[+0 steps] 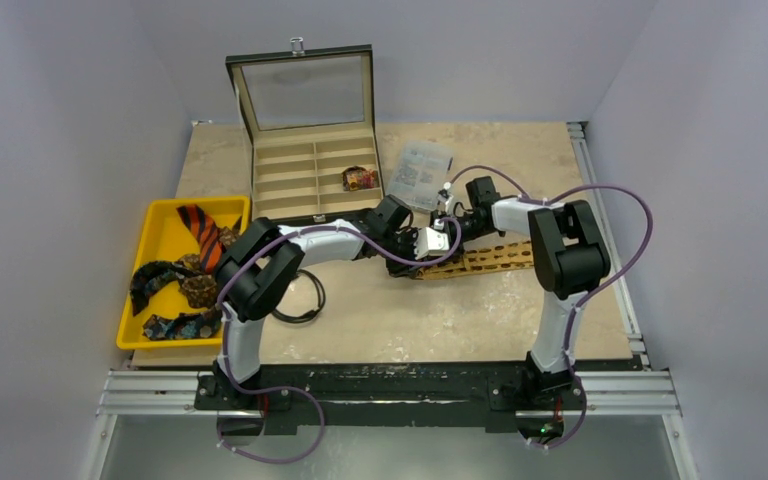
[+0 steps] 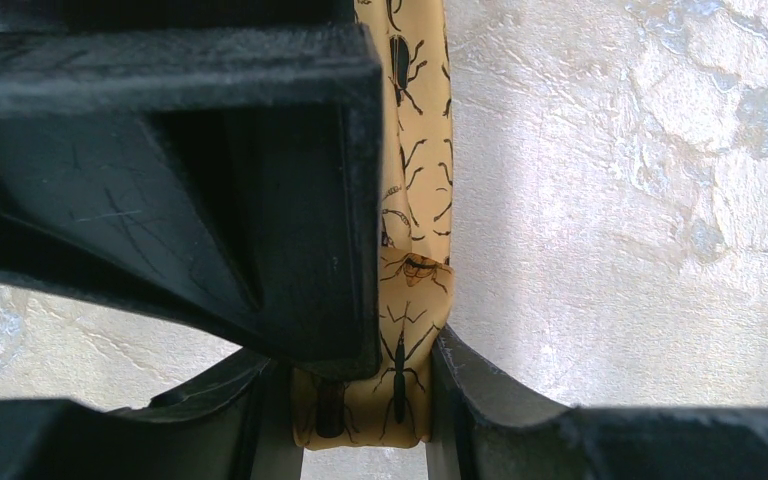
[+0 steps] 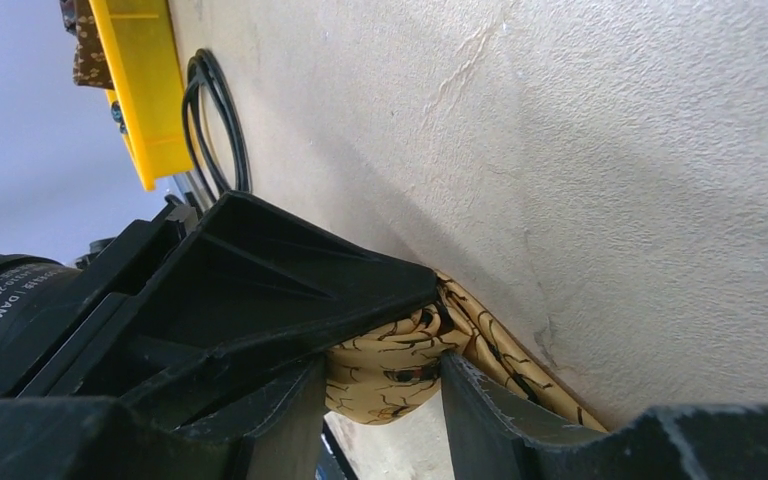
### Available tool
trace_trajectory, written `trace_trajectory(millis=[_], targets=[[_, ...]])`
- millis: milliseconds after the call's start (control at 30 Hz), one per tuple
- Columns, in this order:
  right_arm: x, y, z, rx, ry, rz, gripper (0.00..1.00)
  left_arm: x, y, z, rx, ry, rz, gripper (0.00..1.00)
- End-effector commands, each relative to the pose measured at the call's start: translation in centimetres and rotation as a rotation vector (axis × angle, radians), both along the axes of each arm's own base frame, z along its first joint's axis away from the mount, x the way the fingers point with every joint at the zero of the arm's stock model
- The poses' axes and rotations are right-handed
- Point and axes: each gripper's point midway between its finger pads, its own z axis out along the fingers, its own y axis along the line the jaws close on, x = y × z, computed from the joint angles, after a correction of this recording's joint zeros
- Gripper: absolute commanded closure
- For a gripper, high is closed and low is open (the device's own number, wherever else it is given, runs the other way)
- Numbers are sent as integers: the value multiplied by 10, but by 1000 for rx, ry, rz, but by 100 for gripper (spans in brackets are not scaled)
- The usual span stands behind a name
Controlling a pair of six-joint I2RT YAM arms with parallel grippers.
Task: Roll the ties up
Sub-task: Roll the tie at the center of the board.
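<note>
Beige tabletop (image 1: 410, 320), left claw (image 2: 365, 405) pinching tan-gold tie (image 2: 417, 150), right claw (image 3: 385, 392) pinching its rolled end

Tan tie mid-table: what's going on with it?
The tan tie lies stretched across the table. The left gripper pinches its rolled end by the sides; the right gripper holds the same end. One rolled tie sits in the open box; other ties wait in the yellow tray.
</note>
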Motion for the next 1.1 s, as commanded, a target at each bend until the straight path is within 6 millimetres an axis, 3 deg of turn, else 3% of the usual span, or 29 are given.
trace_trajectory(millis=[0,100,133,200,300,467,600,733,800,900,1067], targets=[[-6,-6,-18,-55,12,31,61,-40,54,-71,269,177,42,95],[-5,-5,-18,-51,26,24,69,-40,54,-72,268,178,47,95],[-7,-5,-20,-57,43,25,66,-40,54,-72,269,179,46,95],[-8,-9,-20,-82,59,24,49,-41,54,-73,269,181,47,95],[-14,-18,-15,-100,64,11,45,-41,55,-71,270,179,48,95],[-16,-17,-8,-87,65,-10,56,-41,54,-73,268,184,52,95],[-12,-11,-10,-62,67,2,74,-41,54,-74,271,184,49,95],[-15,-16,-27,-95,85,8,98,-42,54,-75,268,187,48,95],[-17,-23,-39,-140,92,11,100,-42,53,-75,261,189,47,91],[-18,-38,-54,-219,87,8,100,-39,47,-72,225,182,56,77],[-20,-58,-71,-330,74,19,100,-29,23,-48,21,173,64,57]])
